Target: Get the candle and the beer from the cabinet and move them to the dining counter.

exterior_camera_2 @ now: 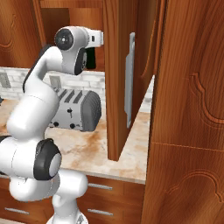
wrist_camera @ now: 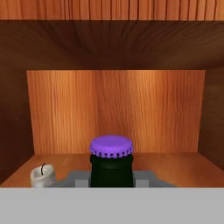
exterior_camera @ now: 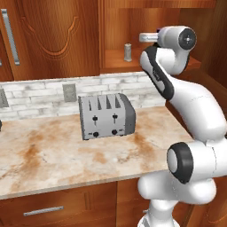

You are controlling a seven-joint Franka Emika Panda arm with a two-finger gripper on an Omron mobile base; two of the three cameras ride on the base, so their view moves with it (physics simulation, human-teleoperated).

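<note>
The claw (wrist_camera: 112, 181) is clamped round the beer (wrist_camera: 111, 168) neck; glass (slippery, breakable) probably, candle (wrist_camera: 43, 176) just left.

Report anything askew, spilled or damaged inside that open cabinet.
Nothing stands out. The beer stands upright between the gripper fingers, cap on; the candle sits upright beside it on the cabinet shelf.
</note>
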